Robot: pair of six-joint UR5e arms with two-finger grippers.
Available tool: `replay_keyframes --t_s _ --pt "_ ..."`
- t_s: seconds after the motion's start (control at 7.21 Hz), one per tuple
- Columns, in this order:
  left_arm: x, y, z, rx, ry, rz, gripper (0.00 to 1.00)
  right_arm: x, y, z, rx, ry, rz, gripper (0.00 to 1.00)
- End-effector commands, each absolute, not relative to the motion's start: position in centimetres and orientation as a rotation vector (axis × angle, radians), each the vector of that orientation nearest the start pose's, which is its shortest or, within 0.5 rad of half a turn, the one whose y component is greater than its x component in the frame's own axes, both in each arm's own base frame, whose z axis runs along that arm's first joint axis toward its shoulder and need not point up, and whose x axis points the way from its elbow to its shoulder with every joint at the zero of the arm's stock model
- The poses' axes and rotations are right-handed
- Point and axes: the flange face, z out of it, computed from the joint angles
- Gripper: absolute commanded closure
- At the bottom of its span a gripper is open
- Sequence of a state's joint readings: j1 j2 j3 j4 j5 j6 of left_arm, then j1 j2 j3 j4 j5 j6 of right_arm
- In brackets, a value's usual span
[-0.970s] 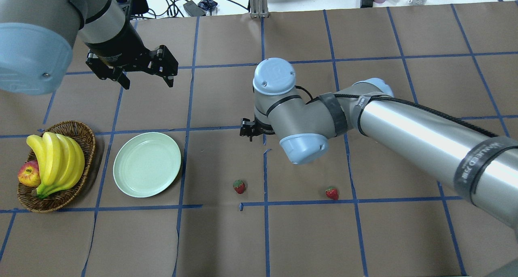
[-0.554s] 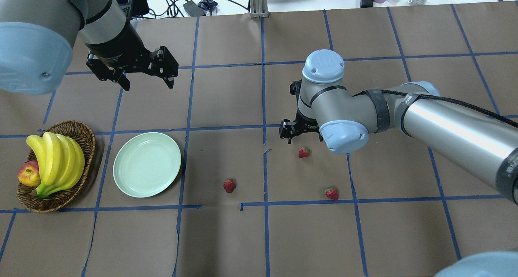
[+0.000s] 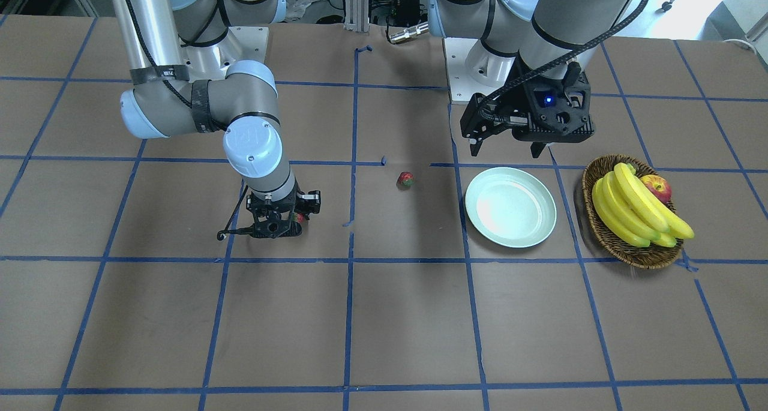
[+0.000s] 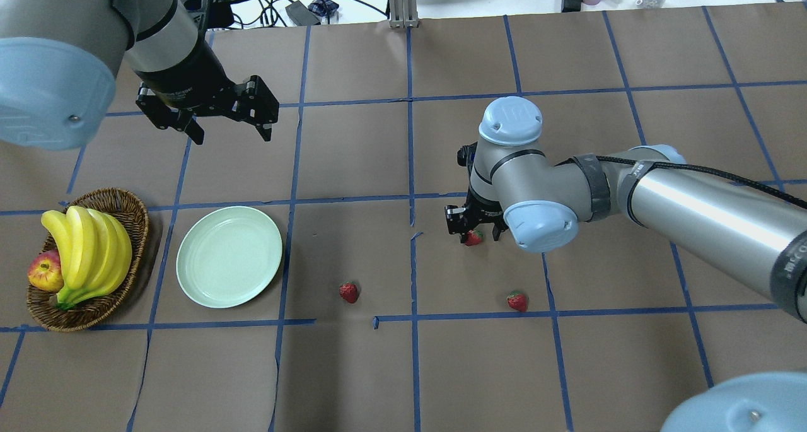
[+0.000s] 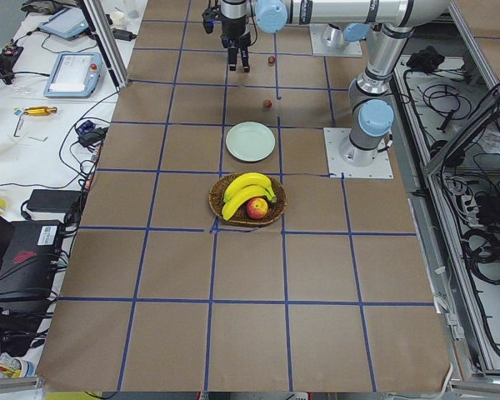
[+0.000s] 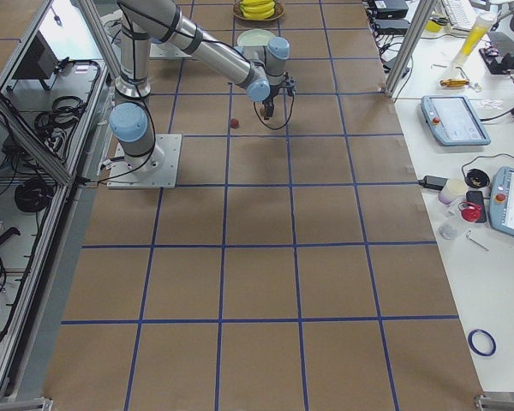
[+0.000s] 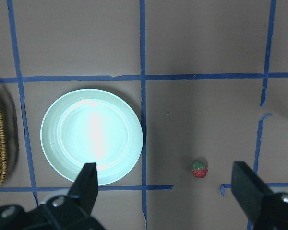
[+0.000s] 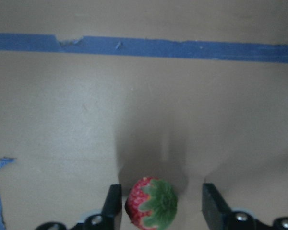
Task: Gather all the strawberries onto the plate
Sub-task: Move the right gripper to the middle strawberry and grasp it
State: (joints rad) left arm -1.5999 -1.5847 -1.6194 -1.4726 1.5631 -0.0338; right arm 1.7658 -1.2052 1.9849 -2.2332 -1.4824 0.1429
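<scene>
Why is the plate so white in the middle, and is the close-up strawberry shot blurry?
Left wrist view: light glare on the glossy plate washes out its middle. Right wrist view: yes, the strawberry inside the open right pincer looks soft, with a dark shadow behind it.

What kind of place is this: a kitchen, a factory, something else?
Most likely a robotics lab. The table wears brown paper with a blue tape grid, the left arm and right arm stand at it, and a teach pendant and loose cables lie alongside.
</scene>
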Motion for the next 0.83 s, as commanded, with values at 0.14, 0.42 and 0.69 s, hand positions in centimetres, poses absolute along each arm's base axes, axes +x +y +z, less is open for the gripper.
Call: replay_keyframes --t_s 0.14,0.42,0.69 --pt "-14.9 -49.6 46.7 -0.007 3.15 -0.055 0.0 24.9 -49.2 18.8 0.035 3.013 0.147 1.0" --pt "-14.9 -49.6 46.7 -0.007 3.15 -0.055 0.0 32.0 -50.0 21.0 0.151 2.89 0.119 1.0" --pt "-14.9 -49.5 46.7 -0.005 3.15 -0.055 0.0 39.4 -49.7 18.9 0.207 2.896 0.128 1.0"
